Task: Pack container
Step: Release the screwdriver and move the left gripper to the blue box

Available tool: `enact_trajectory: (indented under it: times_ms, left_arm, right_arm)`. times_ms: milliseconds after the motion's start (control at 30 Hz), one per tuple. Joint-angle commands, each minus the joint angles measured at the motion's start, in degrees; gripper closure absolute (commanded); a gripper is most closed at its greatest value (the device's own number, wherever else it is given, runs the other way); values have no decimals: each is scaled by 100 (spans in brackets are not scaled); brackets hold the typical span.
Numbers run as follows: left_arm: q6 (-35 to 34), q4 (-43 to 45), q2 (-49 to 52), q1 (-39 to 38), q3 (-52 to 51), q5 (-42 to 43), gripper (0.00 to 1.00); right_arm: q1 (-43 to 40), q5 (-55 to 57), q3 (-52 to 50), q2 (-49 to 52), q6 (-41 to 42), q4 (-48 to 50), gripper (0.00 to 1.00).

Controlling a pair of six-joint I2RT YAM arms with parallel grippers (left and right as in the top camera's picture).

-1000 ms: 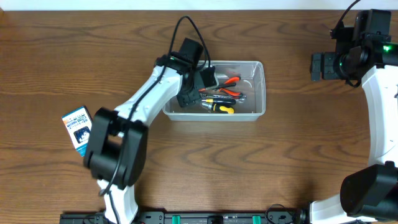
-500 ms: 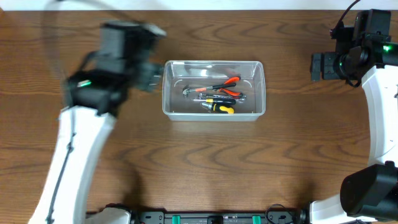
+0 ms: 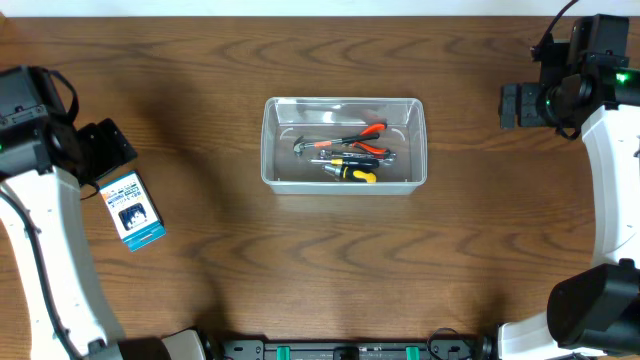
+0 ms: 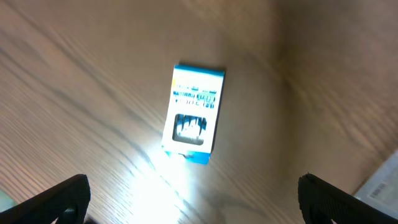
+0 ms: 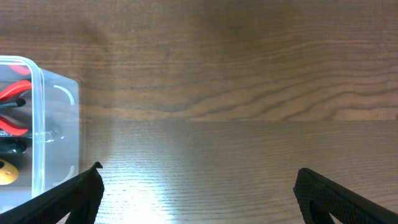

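The clear container (image 3: 412,118) sits at the table's middle. Inside it lie red-handled pliers (image 3: 366,132) and a yellow-and-black screwdriver (image 3: 352,173). Far to its left, my left gripper (image 3: 110,157) hovers open and empty well above a blue-and-white card packet (image 3: 132,209). The left wrist view shows that packet (image 4: 194,112) flat on the wood, ahead of my wide-apart left gripper (image 4: 194,200). My right gripper (image 3: 511,107) is to the right of the container, open and empty. In the right wrist view, the right gripper (image 5: 199,194) is over bare wood, with the container's corner (image 5: 59,118) at the left edge.
A pale strip runs along the table's far edge (image 3: 320,8). The right arm's white links (image 3: 612,170) run down the right side. The left arm's white links (image 3: 45,260) run down the left side.
The left arm has swung away from the container to the far left, over the packet, and its jaws have opened wide. The right arm has not moved.
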Motion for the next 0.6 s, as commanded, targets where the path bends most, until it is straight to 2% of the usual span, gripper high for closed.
enact_trajectory:
  times_ms: [0,100,400,567]
  left_arm:
    - [-83,-31,409,188,-188,273,2]
    - [313,-4,785,232,-254,271,2]
    - [645,297,1869,236,-258,271,2]
    - [868,638,2063,236,-444,273,2]
  right_arm:
    - [-57,39,13,11,-81,11,1]
    - [-57,39,13,11,-83,9,1]
    - [-57,52,13,11,-85,4,1]
    - [-57,151,13,11,-85,0,1]
